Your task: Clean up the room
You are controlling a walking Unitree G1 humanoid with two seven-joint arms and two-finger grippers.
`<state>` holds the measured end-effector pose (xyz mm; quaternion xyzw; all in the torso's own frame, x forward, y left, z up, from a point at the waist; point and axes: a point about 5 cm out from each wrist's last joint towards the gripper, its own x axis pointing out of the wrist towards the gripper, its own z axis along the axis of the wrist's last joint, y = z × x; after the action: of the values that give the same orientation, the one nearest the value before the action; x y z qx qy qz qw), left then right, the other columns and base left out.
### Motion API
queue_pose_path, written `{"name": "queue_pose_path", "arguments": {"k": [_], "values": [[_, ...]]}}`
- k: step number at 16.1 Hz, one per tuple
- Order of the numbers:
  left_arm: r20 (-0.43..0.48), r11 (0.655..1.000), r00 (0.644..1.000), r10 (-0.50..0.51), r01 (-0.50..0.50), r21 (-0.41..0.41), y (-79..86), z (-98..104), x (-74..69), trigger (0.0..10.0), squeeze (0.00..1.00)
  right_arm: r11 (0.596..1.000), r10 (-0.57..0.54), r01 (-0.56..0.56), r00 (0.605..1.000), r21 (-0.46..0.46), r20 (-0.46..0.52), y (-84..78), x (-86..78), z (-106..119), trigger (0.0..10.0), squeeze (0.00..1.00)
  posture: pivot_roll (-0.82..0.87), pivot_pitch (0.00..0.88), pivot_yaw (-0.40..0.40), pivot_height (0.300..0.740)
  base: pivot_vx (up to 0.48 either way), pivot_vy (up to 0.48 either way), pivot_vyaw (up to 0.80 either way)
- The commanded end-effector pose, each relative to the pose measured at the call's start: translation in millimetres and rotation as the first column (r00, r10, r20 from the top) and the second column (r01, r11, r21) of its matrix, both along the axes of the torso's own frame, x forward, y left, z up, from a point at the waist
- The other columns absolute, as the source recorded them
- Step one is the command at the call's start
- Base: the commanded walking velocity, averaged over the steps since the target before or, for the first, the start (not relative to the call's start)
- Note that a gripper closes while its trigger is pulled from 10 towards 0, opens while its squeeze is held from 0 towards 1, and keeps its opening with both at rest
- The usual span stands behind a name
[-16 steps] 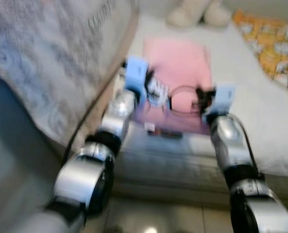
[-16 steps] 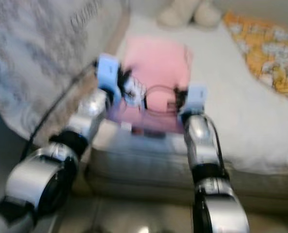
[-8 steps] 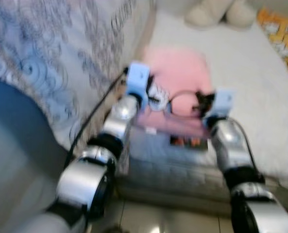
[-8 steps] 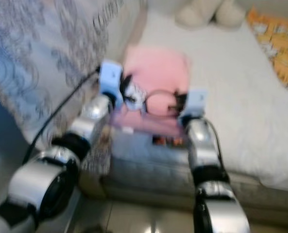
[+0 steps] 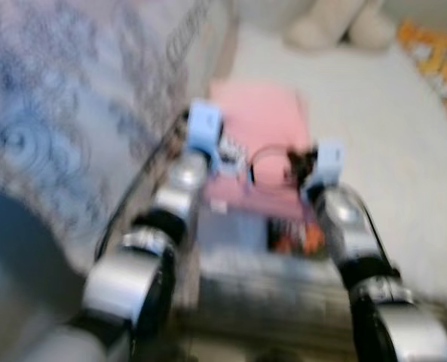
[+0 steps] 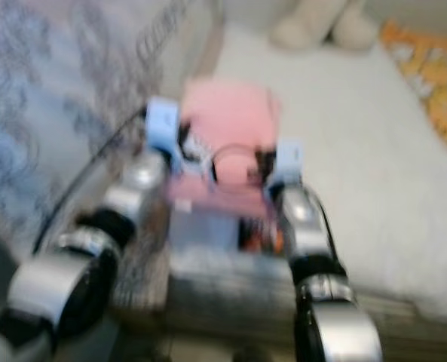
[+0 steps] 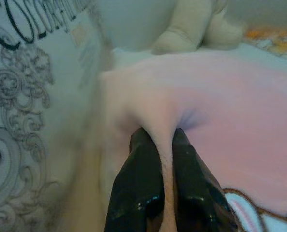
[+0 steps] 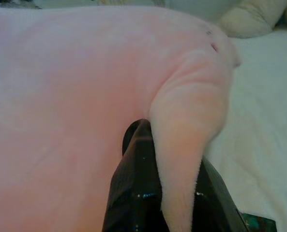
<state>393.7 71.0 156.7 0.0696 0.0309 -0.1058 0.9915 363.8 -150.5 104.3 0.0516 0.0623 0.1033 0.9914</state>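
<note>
Both pairs of jaws are closed on pinched folds of the pink pillow's cover. In the left wrist view the left gripper (image 7: 165, 159) clamps a raised ridge of cloth between its black fingers (image 7: 139, 179); in the right wrist view the right gripper (image 8: 168, 159) grips a thick fold at the pillow's right near corner.

From the head, we see the left gripper (image 5: 227, 154) and right gripper (image 5: 302, 162) side by side over the pillow's near edge, which lies on the white bed (image 5: 381, 151), just right of the patterned grey quilt (image 5: 65, 113). A cream plush toy (image 5: 340, 23) sits at the far end, and an orange cloth (image 5: 438, 60) lies far right.

We judge the step to be carrying the pillow. To do it well, we keep both grips firm, move the arms level and together, and keep the cloth taut so that neither fold slips out.
</note>
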Motion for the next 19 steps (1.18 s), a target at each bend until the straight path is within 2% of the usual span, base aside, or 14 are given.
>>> {"name": "queue_pose_path", "arguments": {"k": [1, 2, 4, 5, 7, 8, 9, 10, 12, 13, 16, 17, 18, 19], "values": [[0.018, 0.981, 0.984, 0.179, -0.18, 0.072, 34.6, 6.6, 8.2, 10.0, 0.0, 1.0, 0.004, -0.003, 0.997, 0.01, -0.073, -1.1, 1.3, -7.4, 10.0, 0.0, 0.02, 0.0, 0.014, 0.74, 0.0, 0.0, 0.0], [0.01, 0.962, 0.972, 0.234, -0.233, 0.14, 46.1, -0.1, 7.8, 10.0, 0.0, 0.999, 0.043, -0.042, 0.989, 0.01, -0.141, 5.5, 2.5, -14.4, 10.0, 0.0, 0.03, 0.0, 0.01, 0.74, 0.0, 0.0, 0.0], [0.026, 0.962, 0.972, 0.232, -0.234, 0.14, 46.6, -2.1, 7.0, 10.0, 0.0, 0.995, 0.071, -0.08, 0.988, -0.06, -0.141, 15.0, 7.3, -10.1, 10.0, 0.0, 0.07, 0.0, -0.006, 0.74, 0.0, 0.0, 0.0], [0.007, 0.965, 0.971, 0.237, -0.237, 0.109, 46.8, -6.4, 5.7, 10.0, 0.0, 0.988, 0.065, -0.08, 0.991, -0.131, -0.119, 21.2, 9.8, -7.2, 10.0, 0.0, 0.09, 0.06, -0.025, 0.74, 0.0, 0.0, 0.0], [0.003, 0.964, 0.972, 0.236, -0.234, 0.129, 48.8, -10.3, 4.4, 10.0, 0.0, 0.983, 0.055, -0.074, 0.992, -0.168, -0.118, 27.4, 8.7, -9.8, 10.0, 0.0, 0.08, 0.137, -0.034, 0.74, 0.0, 0.0, 0.0], [-0.022, 0.964, 0.974, 0.224, -0.218, 0.154, 49.9, -20.3, 0.6, 10.0, 0.0, 0.975, 0.029, -0.057, 0.991, -0.213, -0.132, 32.7, 4.9, -17.7, 10.0, 0.0, 0.1, 0.205, -0.036, 0.74, 0.0, 0.0, 0.0], [-0.027, 0.965, 0.975, 0.219, -0.212, 0.156, 50.2, -22.9, -0.5, 10.0, 0.0, 0.973, 0.019, -0.05, 0.99, -0.227, -0.136, 33.9, 3.4, -20.3, 10.0, 0.0, 0.11, 0.211, -0.039, 0.74, 0.0, 0.0, 0.0], [-0.024, 0.967, 0.977, 0.213, -0.207, 0.149, 50.0, -22.4, -0.4, 10.0, 0.0, 0.973, 0.007, -0.038, 0.991, -0.226, -0.137, 35.4, 2.6, -21.7, 10.0, 0.0, 0.11, 0.228, -0.042, 0.74, 0.0, 0.0, 0.0], [0.032, 0.977, 0.981, 0.19, -0.192, 0.097, 47.1, -6.2, 5.0, 10.0, 0.0, 0.978, -0.021, -0.006, 0.991, -0.208, -0.129, 40.6, 2.9, -20.7, 10.0, 0.0, 0.11, 0.226, -0.052, 0.74, 0.0, 0.0, 0.0], [0.038, 0.978, 0.981, 0.189, -0.192, 0.084, 45.9, -4.1, 5.5, 10.0, 0.0, 0.974, -0.017, -0.017, 0.989, -0.228, -0.148, 42.3, 0.5, -25.2, 10.0, 0.0, 0.11, 0.226, -0.061, 0.74, 0.0, 0.0, 0.0], [-0.026, 0.976, 0.976, 0.216, -0.215, 0.038, 42.7, -15.5, 1.8, 10.0, 0.0, 0.973, -0.032, -0.011, 0.983, -0.231, -0.18, 37.3, -4.1, -33.8, 10.0, 0.0, 0.11, 0.223, -0.07, 0.74, 0.0, 0.0, 0.0], [-0.059, 0.981, 0.979, 0.196, -0.195, 0.022, 36.9, -22.0, -1.0, 10.0, 0.0, 0.978, -0.035, -0.005, 0.981, -0.206, -0.19, 38.9, -4.8, -35.0, 10.0, 0.12, 0.1, 0.226, -0.071, 0.74, 0.0, 0.0, 0.0], [-0.093, 0.982, 0.978, 0.186, -0.187, 0.003, 33.8, -28.6, -3.7, 10.0, 0.0, 0.989, -0.046, 0.014, 0.974, -0.145, -0.22, 41.4, -6.5, -38.0, 10.0, 0.46, 0.1, 0.222, -0.067, 0.74, 0.0, 0.0, 0.0], [-0.104, 0.982, 0.977, 0.186, -0.188, -0.008, 33.4, -30.9, -4.7, 10.0, 0.0, 0.992, -0.047, 0.018, 0.971, -0.126, -0.234, 42.1, -7.4, -39.6, 10.0, 0.73, 0.1, 0.218, -0.065, 0.74, 0.0, 0.0, 0.0]]}}
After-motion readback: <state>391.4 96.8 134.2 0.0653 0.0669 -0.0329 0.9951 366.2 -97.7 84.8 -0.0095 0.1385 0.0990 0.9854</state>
